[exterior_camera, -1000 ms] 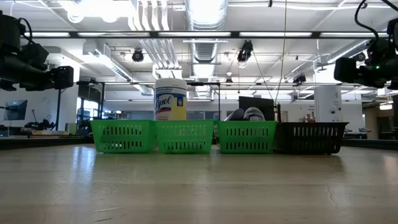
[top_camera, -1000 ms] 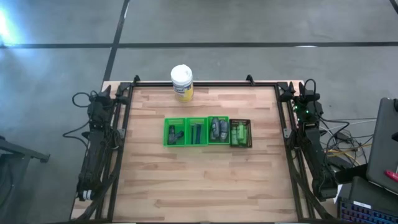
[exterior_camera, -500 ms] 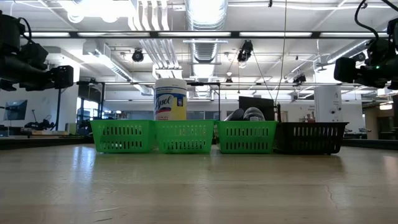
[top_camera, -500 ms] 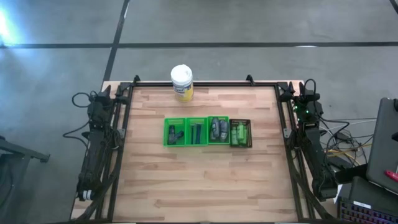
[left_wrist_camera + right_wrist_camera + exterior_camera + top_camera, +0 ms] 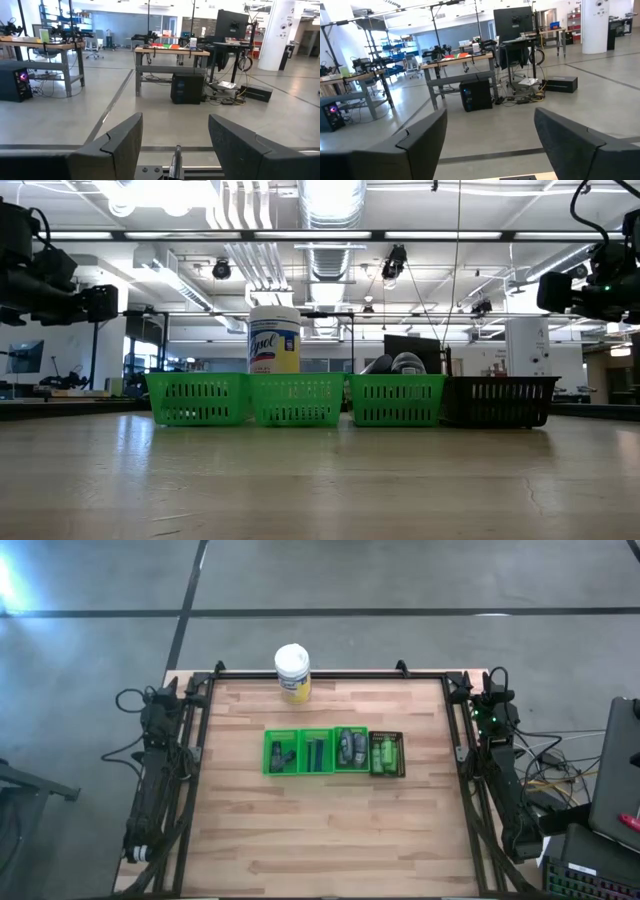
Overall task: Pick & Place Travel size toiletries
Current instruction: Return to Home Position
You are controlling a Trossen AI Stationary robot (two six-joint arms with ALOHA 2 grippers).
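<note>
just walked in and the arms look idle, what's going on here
Nothing is being handled right now. The left hand and right hand are parked at the sides of the table, open and empty. Dark toiletries lie in the three green bins and green bottles in the black bin, all in a row mid-table. A white-lidded jar stands behind them.

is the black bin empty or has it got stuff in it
Not empty: the high view shows green bottles lying inside the black bin.
</note>
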